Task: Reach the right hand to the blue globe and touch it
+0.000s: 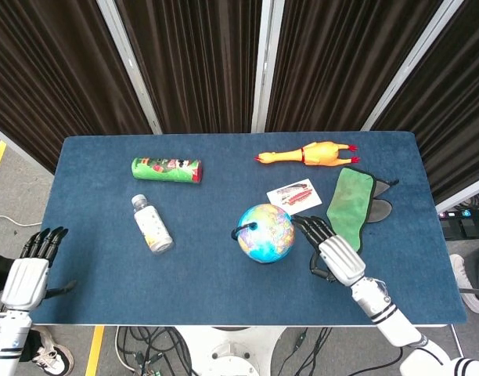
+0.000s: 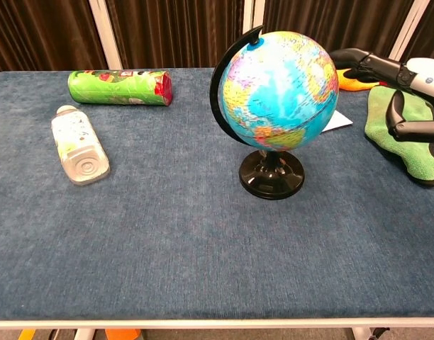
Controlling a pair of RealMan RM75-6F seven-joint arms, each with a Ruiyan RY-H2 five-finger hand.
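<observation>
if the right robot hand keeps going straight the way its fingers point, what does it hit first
Most likely the blue globe. In the head view the right robot hand points up-left with its fingertips right at the globe's right side; the chest view agrees. Whether they already touch is unclear, as depth is hard to judge.

Right hand, fingers spread, reaches the blue globe from its right
</observation>
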